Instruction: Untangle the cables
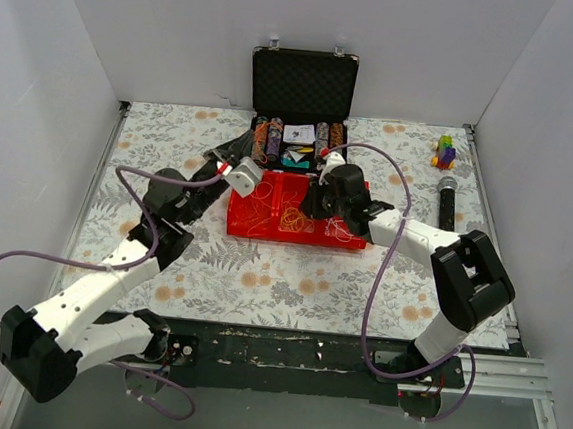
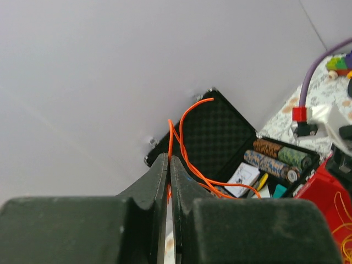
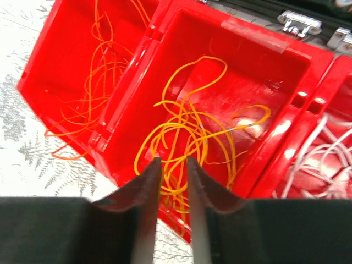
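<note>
A red tray (image 1: 256, 222) holds thin wires sorted by colour. My left gripper (image 2: 169, 160) is shut on an orange wire (image 2: 188, 111) and holds it lifted at the tray's far left (image 1: 230, 150); the wire loops up and trails right in front of the open black case. My right gripper (image 3: 173, 160) is narrowly open, its tips low over the yellow wires (image 3: 192, 129) in the middle compartment, with strands showing between the jaws. It sits over the tray's right part (image 1: 319, 205). Orange wires (image 3: 93, 71) lie in the left compartment, white wires (image 3: 330, 159) in the right one.
An open black case (image 1: 304, 86) with rolls of chips and cards stands just behind the tray. A black microphone (image 1: 447, 202) and a small toy block figure (image 1: 444, 151) lie at the far right. White walls enclose the flowered tablecloth (image 1: 261, 273).
</note>
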